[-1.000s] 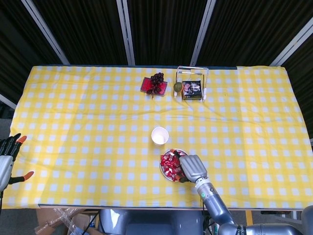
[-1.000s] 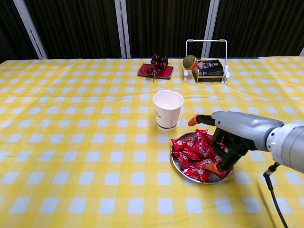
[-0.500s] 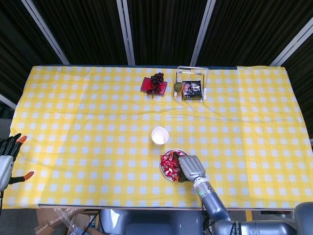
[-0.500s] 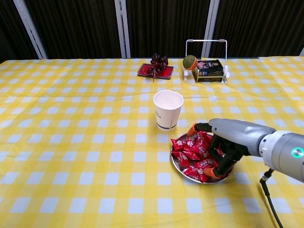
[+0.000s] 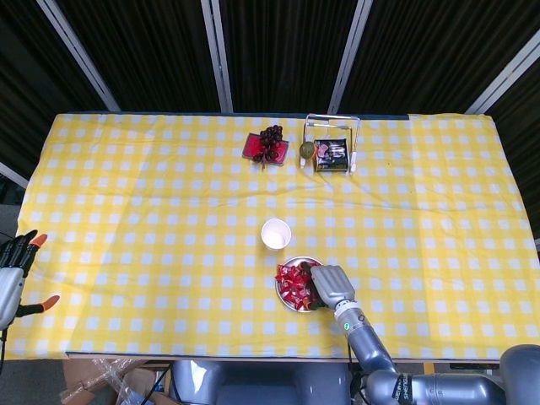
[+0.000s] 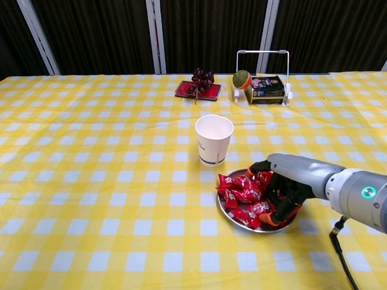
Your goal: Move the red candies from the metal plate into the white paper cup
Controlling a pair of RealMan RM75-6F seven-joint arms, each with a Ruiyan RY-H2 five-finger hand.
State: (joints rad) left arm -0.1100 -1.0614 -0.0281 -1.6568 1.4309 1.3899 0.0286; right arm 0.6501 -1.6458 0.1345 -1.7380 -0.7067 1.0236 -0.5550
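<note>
The metal plate [image 6: 223, 209] [image 5: 279, 294] lies near the table's front edge, heaped with red candies [image 6: 239, 188] [image 5: 293, 283]. The white paper cup [image 6: 214, 140] [image 5: 275, 234] stands upright just behind the plate, a little to its left. My right hand [image 6: 290, 181] [image 5: 331, 285] is down on the plate's right side, its fingers curled in among the candies. Whether a candy is gripped is hidden under the palm. My left hand [image 5: 15, 270] hangs off the table's left edge with fingers apart, holding nothing.
A red tray with dark grapes [image 6: 198, 89] [image 5: 266, 145] sits at the back centre. Beside it on the right stands a wire rack [image 6: 263, 84] [image 5: 331, 152] with a dark box and a green ball. The yellow checked cloth covers the whole table.
My right hand has sunk lower onto the plate, and its thumb and fingers have curled closer together among the candies. The left hand has not moved.
</note>
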